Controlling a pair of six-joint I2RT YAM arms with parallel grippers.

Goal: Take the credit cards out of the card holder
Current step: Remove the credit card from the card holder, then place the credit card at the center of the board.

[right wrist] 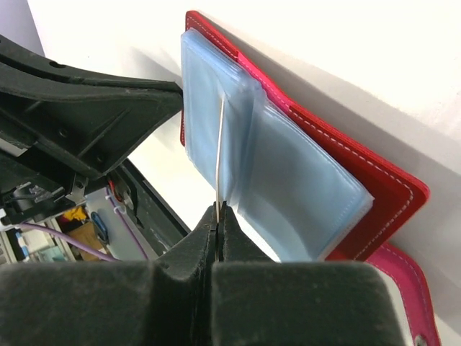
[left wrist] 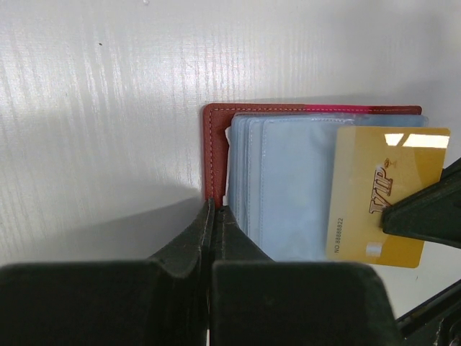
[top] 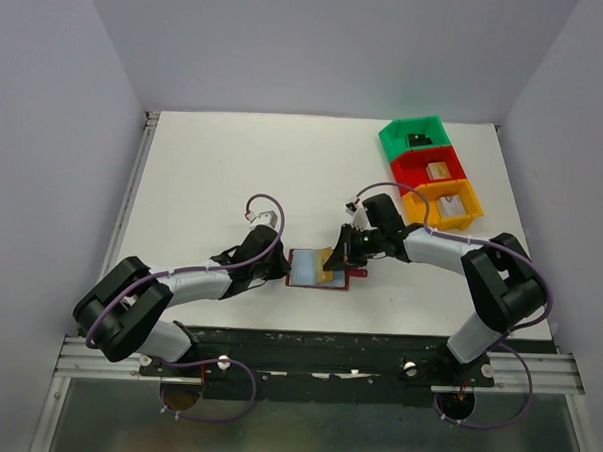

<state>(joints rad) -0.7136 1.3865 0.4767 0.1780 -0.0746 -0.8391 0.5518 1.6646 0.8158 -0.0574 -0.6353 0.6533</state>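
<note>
The card holder (top: 308, 269) lies open on the white table, with a dark red cover (left wrist: 216, 144) and light blue sleeves (right wrist: 288, 180). A gold credit card (left wrist: 382, 194) marked VIP sticks halfway out of a sleeve on the right. My left gripper (left wrist: 214, 209) is shut on the near left edge of the holder's red cover. My right gripper (right wrist: 220, 210) is shut on the outer edge of the gold card (right wrist: 220, 151), seen edge-on here. In the top view the two grippers (top: 283, 268) (top: 342, 256) flank the holder. No other credit cards show.
Green (top: 413, 138), red (top: 432, 168) and orange (top: 445, 202) bins stand in a row at the back right, with small items inside. The holder's pink snap tab (right wrist: 403, 288) lies beside the right gripper. The table's near edge (top: 357, 334) runs just below the holder.
</note>
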